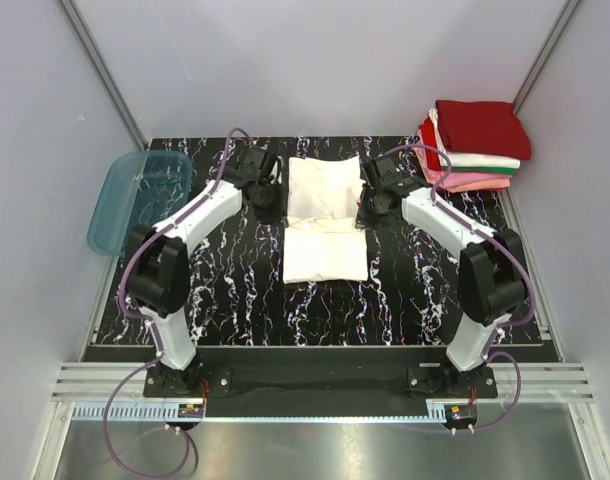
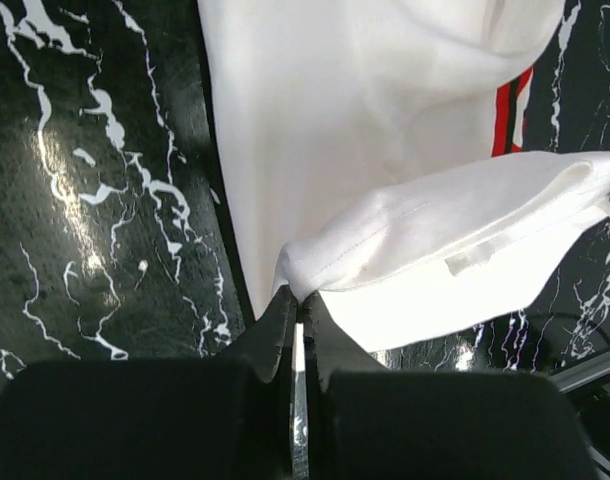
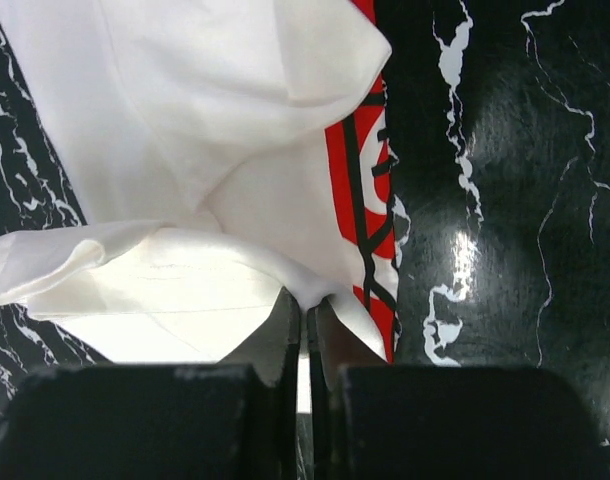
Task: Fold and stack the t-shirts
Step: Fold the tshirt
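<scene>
Black marbled table (image 1: pixel 235 300) carries the white t-shirt (image 1: pixel 325 255); left gripper (image 2: pixel 298 300) and right gripper (image 3: pixel 305 300) pinch the ends of its raised 6 o'clock edge. Best carry both evenly toward 12 o'clock, edge taut.

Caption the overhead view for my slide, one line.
The left gripper and right gripper pinch a white t-shirt mid-fold on the marbled table, folded t-shirts stacked far right, teal tub left.

The right claw (image 3: pixel 305 318) sits at 6 o'clock, its jaws pinched together on a raised edge of the white t-shirt (image 3: pixel 185 150); the cloth spreads in loose folds toward 12 and 9 o'clock; a red-and-black print (image 3: pixel 360 210) runs along its 3 o'clock border; glossy black white-veined desk (image 3: pixel 515 200) fills the 3 o'clock side.
</scene>
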